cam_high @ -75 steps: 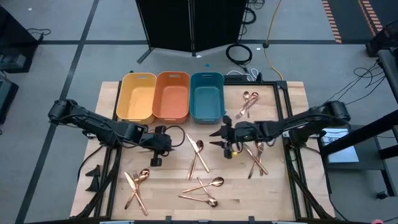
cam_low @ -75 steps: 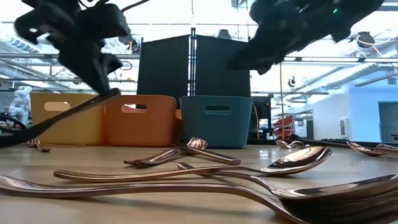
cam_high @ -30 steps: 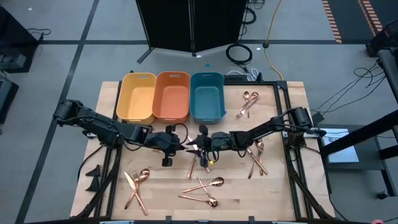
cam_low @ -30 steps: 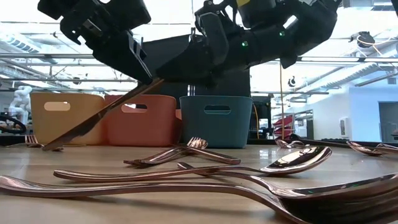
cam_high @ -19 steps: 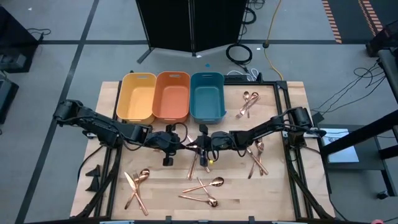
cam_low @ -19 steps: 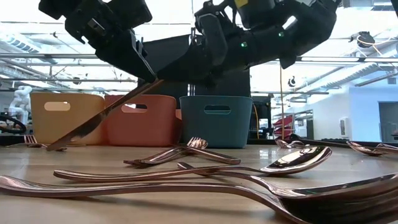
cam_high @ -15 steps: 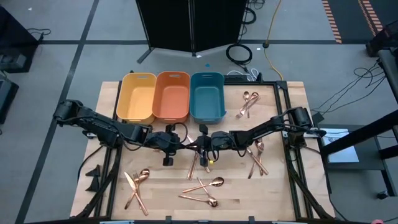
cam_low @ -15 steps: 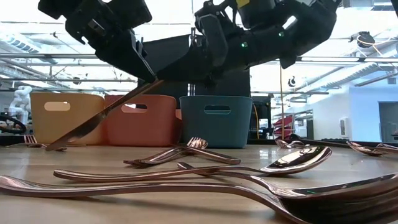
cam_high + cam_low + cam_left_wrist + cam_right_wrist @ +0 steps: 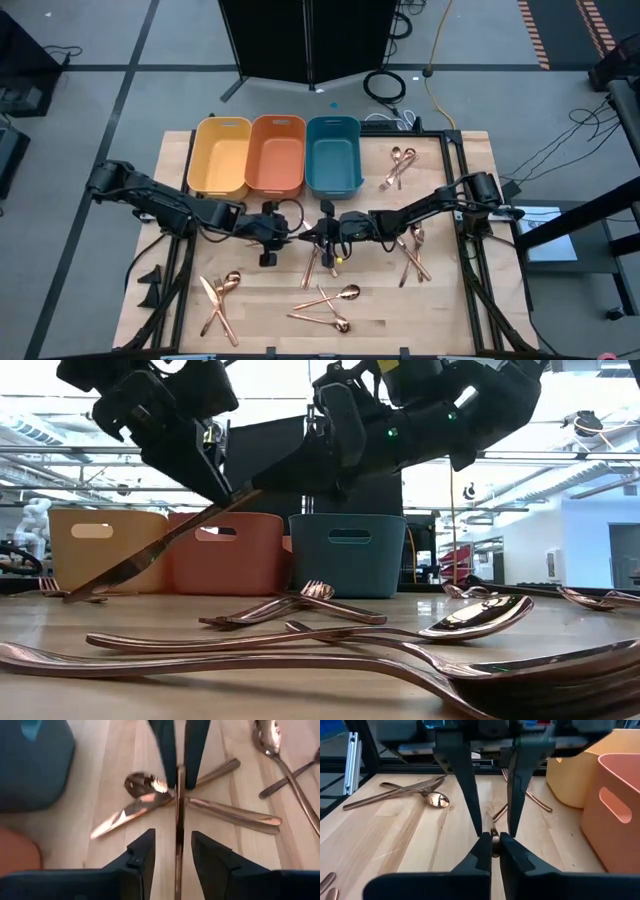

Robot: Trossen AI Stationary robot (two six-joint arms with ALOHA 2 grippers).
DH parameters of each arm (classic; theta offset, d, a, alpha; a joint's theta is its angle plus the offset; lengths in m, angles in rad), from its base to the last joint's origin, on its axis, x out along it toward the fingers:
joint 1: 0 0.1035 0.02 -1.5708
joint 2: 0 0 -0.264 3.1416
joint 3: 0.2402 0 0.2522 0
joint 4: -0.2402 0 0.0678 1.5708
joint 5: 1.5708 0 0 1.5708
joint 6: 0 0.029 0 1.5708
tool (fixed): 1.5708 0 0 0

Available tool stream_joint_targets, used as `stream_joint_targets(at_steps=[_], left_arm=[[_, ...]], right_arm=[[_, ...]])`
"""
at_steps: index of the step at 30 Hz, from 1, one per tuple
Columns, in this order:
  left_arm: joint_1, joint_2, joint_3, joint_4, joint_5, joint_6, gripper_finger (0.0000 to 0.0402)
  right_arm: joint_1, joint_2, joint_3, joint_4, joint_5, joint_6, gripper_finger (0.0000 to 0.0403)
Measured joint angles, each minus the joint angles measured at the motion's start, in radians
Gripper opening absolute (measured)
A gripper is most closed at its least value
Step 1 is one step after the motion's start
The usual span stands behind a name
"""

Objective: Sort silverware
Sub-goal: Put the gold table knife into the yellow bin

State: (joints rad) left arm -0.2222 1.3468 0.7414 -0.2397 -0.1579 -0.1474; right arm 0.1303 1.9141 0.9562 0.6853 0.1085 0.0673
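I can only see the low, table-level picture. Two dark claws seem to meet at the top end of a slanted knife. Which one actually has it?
Observer: The right gripper has it. Its wrist view shows its fingers pinched shut on the end of the knife.
Visitor: And the other claw?
Observer: The left gripper is open. In its wrist view the knife runs between its fingers with a gap on each side.
Visitor: Where on the table is this happening?
Observer: From above, the two grippers meet mid-table, a little way from the orange bin and the teal bin.
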Motion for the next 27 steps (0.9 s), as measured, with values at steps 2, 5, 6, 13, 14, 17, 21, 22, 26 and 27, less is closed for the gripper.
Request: stream_joint_targets(at_steps=[2, 5, 6, 13, 14, 17, 21, 22, 26, 27], left_arm=[[0.000, 0.016, 0.000, -0.031, 0.003, -0.024, 0.0126], [0.000, 0.058, -0.001, -0.066, 0.028, -0.050, 0.0127], [-0.001, 0.073, -0.004, -0.066, 0.037, -0.054, 0.0127], [-0.001, 0.132, -0.008, -0.057, 0.076, -0.049, 0.0121], [-0.001, 0.132, -0.008, -0.058, 0.076, -0.049, 0.0117], [-0.001, 0.125, -0.008, -0.065, 0.076, -0.049, 0.0105], [-0.001, 0.076, -0.008, -0.117, 0.075, -0.050, 0.0096], [-0.001, 0.062, -0.008, -0.125, 0.075, -0.050, 0.0095], [0.000, 0.026, -0.008, -0.118, 0.071, -0.050, 0.0095], [0.000, 0.025, -0.008, -0.119, 0.069, -0.049, 0.0095]], right_arm=[[0.000, 0.000, 0.000, 0.004, 0.001, 0.000, 0.0001], [0.000, 0.000, 0.000, 0.012, 0.002, 0.000, 0.0001], [0.000, 0.000, 0.000, 0.013, 0.002, 0.000, 0.0001], [0.000, 0.000, 0.000, 0.013, 0.003, 0.000, 0.0000], [0.000, 0.000, 0.000, 0.013, 0.003, 0.000, 0.0000], [0.000, 0.000, 0.000, 0.013, 0.003, 0.000, 0.0000], [-0.004, 0.000, 0.000, 0.013, 0.003, 0.000, 0.0000], [-0.006, 0.000, 0.000, 0.013, 0.003, 0.000, 0.0000], [-0.015, -0.001, 0.000, 0.015, -0.002, 0.000, 0.0000], [-0.017, -0.001, 0.000, 0.015, -0.004, 0.000, 0.0000]])
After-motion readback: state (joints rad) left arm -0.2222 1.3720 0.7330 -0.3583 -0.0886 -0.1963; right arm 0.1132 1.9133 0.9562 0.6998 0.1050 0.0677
